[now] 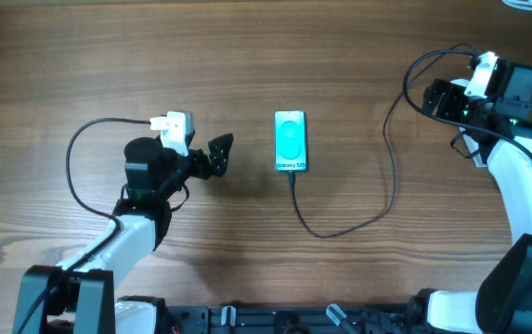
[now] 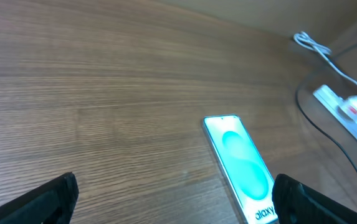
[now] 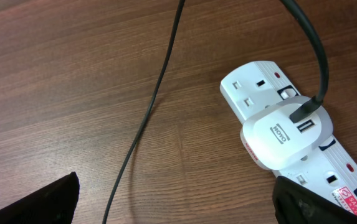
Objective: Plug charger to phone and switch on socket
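The phone (image 1: pixel 290 141) lies flat mid-table with its teal screen lit and "Galaxy S25" at its near end; the left wrist view shows it as well (image 2: pixel 240 165). The charger (image 1: pixel 391 176), a thin black cable, runs from the phone's near end in a loop toward the right arm. I cannot tell whether its tip is seated. My left gripper (image 1: pixel 223 154) stands open just left of the phone, holding nothing (image 2: pixel 181 205). My right gripper (image 3: pixel 178 205) is open above the table beside the white socket (image 3: pixel 262 87), which carries a white plug adapter (image 3: pixel 284 134). The overhead view hides the socket under my right gripper (image 1: pixel 433 99).
A thick white cord (image 2: pixel 315 46) trails from the socket (image 2: pixel 352 115) toward the far right corner. The left arm's own black cable (image 1: pixel 84 148) loops over the table at the left. The charger cable (image 3: pixel 147 118) crosses the wood left of the socket.
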`<state>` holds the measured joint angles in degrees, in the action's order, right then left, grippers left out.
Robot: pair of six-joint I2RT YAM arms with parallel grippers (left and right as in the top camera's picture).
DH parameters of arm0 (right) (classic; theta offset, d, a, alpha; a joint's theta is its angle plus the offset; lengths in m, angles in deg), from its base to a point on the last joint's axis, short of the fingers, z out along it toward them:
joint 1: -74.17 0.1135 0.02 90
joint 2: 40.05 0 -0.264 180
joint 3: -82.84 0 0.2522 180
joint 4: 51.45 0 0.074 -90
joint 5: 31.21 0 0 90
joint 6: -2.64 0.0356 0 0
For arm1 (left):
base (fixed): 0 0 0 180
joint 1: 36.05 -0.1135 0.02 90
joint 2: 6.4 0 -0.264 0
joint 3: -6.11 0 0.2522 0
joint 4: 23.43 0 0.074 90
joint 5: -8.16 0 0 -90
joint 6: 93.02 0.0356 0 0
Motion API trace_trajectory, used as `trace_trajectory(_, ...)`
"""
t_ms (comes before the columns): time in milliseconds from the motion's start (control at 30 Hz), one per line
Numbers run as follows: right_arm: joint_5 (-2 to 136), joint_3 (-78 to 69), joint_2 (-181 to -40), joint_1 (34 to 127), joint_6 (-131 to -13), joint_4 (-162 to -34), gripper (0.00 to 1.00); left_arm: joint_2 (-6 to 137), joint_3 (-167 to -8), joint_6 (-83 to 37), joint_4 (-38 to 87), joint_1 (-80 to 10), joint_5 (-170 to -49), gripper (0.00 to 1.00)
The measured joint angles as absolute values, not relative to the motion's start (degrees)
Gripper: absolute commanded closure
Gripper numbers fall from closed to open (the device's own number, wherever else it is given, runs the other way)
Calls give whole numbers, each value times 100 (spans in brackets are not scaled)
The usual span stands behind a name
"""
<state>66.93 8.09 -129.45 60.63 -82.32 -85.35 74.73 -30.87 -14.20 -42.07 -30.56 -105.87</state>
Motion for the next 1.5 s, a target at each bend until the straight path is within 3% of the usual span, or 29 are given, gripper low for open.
trace_trajectory(267,6693,809,-12945,6063,-8232,-8535,0,7287,-2381,-1627,-4242,-3058,-10340,0)
trace_trajectory(667,6693,809,-12945,6063,-8232,-8535,0,5923,-917,-1671,-4740,-3268,-10273,0)
trace_trajectory(967,6693,809,-12945,6063,-8232,-8538,0,5025,-827,-1691,-4043,-3604,-10399,0)
trace_trajectory(1500,6693,809,-12945,6063,-8232,-8535,0,2050,-801,-1688,-1110,-3587,-10207,0)
